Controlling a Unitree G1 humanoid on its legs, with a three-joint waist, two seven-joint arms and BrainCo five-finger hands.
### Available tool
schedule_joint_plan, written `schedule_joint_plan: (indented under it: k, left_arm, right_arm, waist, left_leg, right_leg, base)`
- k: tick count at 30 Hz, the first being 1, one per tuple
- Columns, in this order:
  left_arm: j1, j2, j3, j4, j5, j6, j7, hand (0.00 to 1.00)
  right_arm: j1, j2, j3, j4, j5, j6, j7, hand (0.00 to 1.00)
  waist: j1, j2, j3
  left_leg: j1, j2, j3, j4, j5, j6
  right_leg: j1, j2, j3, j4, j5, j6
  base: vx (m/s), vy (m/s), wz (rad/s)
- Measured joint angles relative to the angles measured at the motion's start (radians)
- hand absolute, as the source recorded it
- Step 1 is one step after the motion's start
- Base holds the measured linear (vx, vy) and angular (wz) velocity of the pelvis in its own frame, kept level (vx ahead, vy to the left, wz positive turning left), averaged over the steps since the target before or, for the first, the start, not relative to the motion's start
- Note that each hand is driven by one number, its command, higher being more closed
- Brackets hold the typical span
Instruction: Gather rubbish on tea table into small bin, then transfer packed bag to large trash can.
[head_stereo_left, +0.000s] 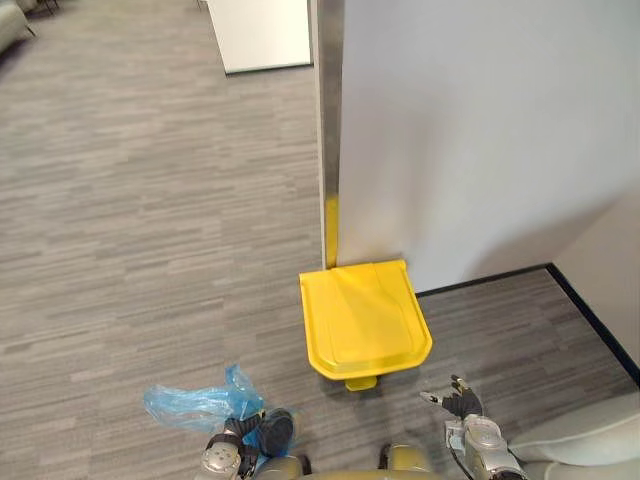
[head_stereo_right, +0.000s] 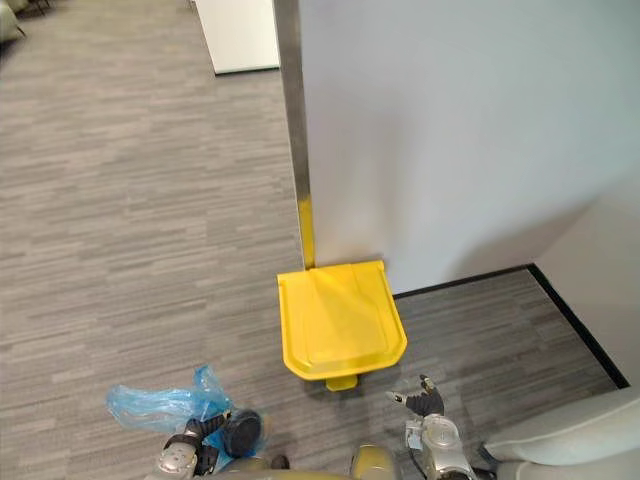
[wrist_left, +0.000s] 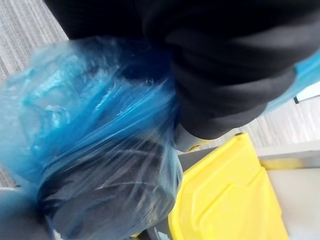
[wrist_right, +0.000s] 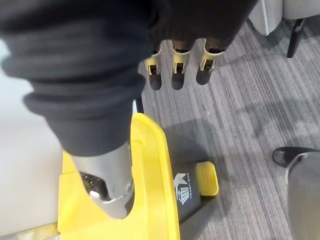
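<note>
right hand (head_stereo_left: 460, 402): open; fingers (wrist_right: 174, 70) straight, hanging side by side w/ small gaps, dark tips down. holds nothing, touches nothing.
right hand pos: low, near the front right corner of the trash can (head_stereo_left: 365, 320), over carpet (head_stereo_left: 130, 220).
left hand (head_stereo_left: 262, 432): low on the robot's left, dark ribbed cover pressed against the bag (head_stereo_left: 192, 404). closed, gripping the bag.
bag pos: at the left hand, left of the can and apart from it; not in the can. can't tell if it touches the carpet.
can: lid (head_stereo_right: 340, 320) shut and flat, back edge against the wall panel (head_stereo_left: 470, 130).
eye views add: whole layout, w/ can in the corner by a metal strip (head_stereo_left: 328, 100), black skirting (head_stereo_left: 480, 282) along the wall foot, bag and both hands either side of the can.
right wrist view adds: can's dark grey body under the lid w/ a white logo, and the yellow pedal (wrist_right: 207, 179) sticking out at the base.
left wrist view adds: bag close up, w/ something dark bulging inside the film and the lid just past it.
materials: bag is thin, see-through blue plastic, crinkled and bunched. lid is smooth glossy yellow plastic, rounded front corners, raised centre panel. carpet is grey w/ fine stripes. wall panel is plain, pale, matte.
</note>
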Motion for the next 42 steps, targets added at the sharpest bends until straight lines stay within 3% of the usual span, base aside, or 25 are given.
schedule_joint_plan:
  k: [1,2,3,5,6,7,8,9,10,13,16,18,21,28,31,35,38,42]
  left_arm:
    - [-0.013,-0.008,0.000,-0.001,0.000,0.001,0.001,1.00]
    - [-0.022,-0.007,0.001,-0.001,0.000,0.002,0.001,1.00]
    - [-0.041,-0.002,0.001,-0.001,0.000,0.005,0.003,1.00]
    - [-0.073,-0.002,0.005,-0.005,0.000,0.005,0.005,1.00]
    - [-0.081,-0.003,0.009,-0.007,0.001,0.006,0.007,1.00]
    - [-0.100,-0.013,0.011,-0.010,0.001,0.008,0.016,1.00]
    - [-0.114,-0.030,0.009,-0.036,0.003,0.008,0.018,1.00]
    - [-0.124,-0.037,0.005,-0.056,0.007,0.006,0.018,1.00]
    - [-0.130,-0.044,0.005,-0.075,0.011,0.006,0.017,1.00]
    - [-0.130,-0.046,0.013,-0.092,0.016,0.005,0.016,1.00]
    - [-0.130,-0.063,0.042,-0.092,0.032,0.005,0.015,1.00]
    - [-0.129,-0.071,0.046,-0.092,0.031,0.002,0.016,1.00]
    - [-0.123,-0.067,0.058,-0.092,0.031,0.000,0.021,1.00]
    - [-0.109,-0.062,0.067,-0.093,0.030,-0.002,0.023,1.00]
    - [-0.089,-0.073,0.049,-0.092,0.031,0.000,0.043,1.00]
    - [-0.087,-0.094,0.013,-0.091,0.032,0.001,0.046,1.00]
    - [-0.085,-0.100,0.007,-0.091,0.032,0.005,0.064,1.00]
    - [-0.081,-0.100,-0.003,-0.092,0.046,0.005,0.086,1.00]
  right_arm:
    - [-0.004,0.003,0.001,-0.002,0.000,0.000,0.001,0.00]
    - [-0.010,0.004,0.001,-0.004,0.000,0.000,0.002,0.00]
    - [-0.012,0.007,0.002,-0.013,0.000,0.000,0.002,0.00]
    - [-0.012,0.008,-0.007,-0.026,0.000,0.001,-0.002,0.00]
    - [-0.011,0.008,-0.012,-0.027,0.000,0.001,-0.003,0.00]
    - [-0.003,0.008,-0.041,-0.043,0.000,0.003,-0.007,0.00]
    - [-0.002,0.013,-0.070,-0.068,0.000,0.003,-0.009,0.00]
    - [0.008,0.022,-0.089,-0.093,0.001,0.004,-0.012,0.00]
    - [0.039,0.033,-0.111,-0.115,0.001,0.006,-0.017,0.00]
    - [0.090,0.051,-0.122,-0.139,0.001,0.007,-0.017,0.00]
    - [0.096,0.074,-0.124,-0.140,0.002,0.017,-0.018,0.00]
    - [0.099,0.091,-0.124,-0.141,0.004,0.022,-0.024,0.00]
    - [0.101,0.082,-0.122,-0.143,0.005,0.024,-0.021,0.00]
    - [0.103,0.105,-0.120,-0.165,0.010,0.023,-0.031,0.00]
    - [0.108,0.127,-0.120,-0.169,0.000,0.022,-0.107,0.00]
    - [0.112,0.145,-0.122,-0.169,0.003,0.022,-0.127,0.00]
    - [0.122,0.145,-0.122,-0.204,0.002,0.025,-0.156,0.00]
    - [0.189,0.143,-0.127,-0.421,0.002,0.020,-0.230,0.00]
  waist:
    - [0.000,0.019,0.015]
    - [0.002,0.017,0.021]
    - [0.001,0.031,0.045]
    - [0.002,0.008,0.072]
    - [0.002,0.006,0.078]
    - [0.007,-0.005,0.077]
    - [0.007,0.014,0.097]
    - [0.004,0.013,0.109]
    - [0.005,0.008,0.115]
    - [0.006,0.007,0.109]
    - [0.006,0.021,0.090]
    - [0.006,0.015,0.059]
    - [0.009,0.018,0.035]
    - [0.007,0.008,0.003]
    - [0.007,0.006,-0.010]
    - [0.006,0.001,-0.014]
    - [0.004,0.019,-0.024]
    - [0.002,0.036,-0.034]
  left_leg:
    - [0.005,0.014,-0.009,0.049,-0.033,0.013]
    - [0.006,0.023,-0.015,0.075,-0.048,0.014]
    - [0.005,0.038,-0.021,0.112,-0.069,0.013]
    - [0.003,0.044,-0.034,0.161,-0.099,-0.002]
    - [0.002,0.045,-0.046,0.180,-0.110,-0.011]
    - [-0.003,0.053,-0.059,0.213,-0.135,-0.040]
    - [-0.006,0.066,-0.066,0.219,-0.140,-0.053]
    - [0.002,0.064,-0.073,0.212,-0.138,-0.055]
    - [0.034,0.054,-0.096,0.192,-0.143,-0.061]
    - [0.069,0.052,-0.123,0.159,-0.150,-0.068]
    - [0.083,0.068,-0.121,0.110,-0.141,-0.083]
    - [0.084,0.076,-0.099,0.083,-0.127,-0.103]
    - [0.092,0.087,-0.062,0.065,-0.115,-0.124]
    - [0.080,0.086,-0.074,0.048,-0.098,-0.110]
    - [0.067,0.081,-0.088,0.024,-0.087,-0.106]
    - [0.043,0.076,-0.127,0.018,-0.076,-0.108]
    - [0.028,0.081,-0.142,0.017,-0.072,-0.113]
    - [0.027,0.084,-0.148,-0.014,-0.056,-0.116]
  right_leg:
    - [-0.044,0.009,0.012,0.036,-0.029,-0.009]
    - [-0.058,0.020,0.022,0.019,-0.035,-0.015]
    - [-0.083,0.045,0.038,-0.062,-0.022,-0.021]
    - [-0.085,0.066,0.054,-0.294,0.039,-0.021]
    - [-0.063,0.065,0.047,-0.312,0.038,-0.019]
    - [-0.015,0.073,0.059,-0.370,0.081,-0.016]
    - [-0.013,0.084,0.059,-0.345,0.064,0.007]
    - [-0.025,0.094,0.083,-0.295,0.036,0.014]
    - [-0.038,0.103,0.109,-0.207,-0.021,0.006]
    - [-0.044,0.102,0.107,-0.139,-0.070,-0.013]
    - [-0.052,0.119,0.105,-0.132,-0.070,-0.016]
    - [-0.061,0.131,0.105,-0.130,-0.045,-0.063]
    - [-0.060,0.132,0.110,-0.139,-0.029,-0.085]
    - [-0.044,0.110,0.079,-0.172,-0.022,-0.088]
    - [-0.044,0.099,0.055,-0.195,-0.021,-0.087]
    - [-0.045,0.096,0.045,-0.204,-0.020,-0.085]
    - [-0.048,0.095,0.029,-0.213,-0.020,-0.086]
    - [-0.054,0.096,0.022,-0.224,-0.021,-0.086]
  base:
    - [0.05,0.063,0.10]
    - [0.07,0.048,0.21]
    - [0.03,0.013,0.24]
    - [0.07,-0.080,0.32]
    - [0.17,-0.155,0.30]
    - [0.19,-0.147,0.35]
    - [0.18,-0.138,0.38]
    - [0.18,-0.184,0.50]
    - [0.17,-0.165,0.43]
    - [0.19,-0.139,0.25]
    - [0.21,-0.088,0.10]
    - [0.19,-0.058,0.07]
    - [0.15,0.004,-0.11]
    - [-0.03,-0.011,0.16]
    - [-0.10,-0.025,0.29]
    - [-0.06,-0.042,0.33]
    - [0.01,-0.033,0.13]
    - [0.07,-0.025,0.07]
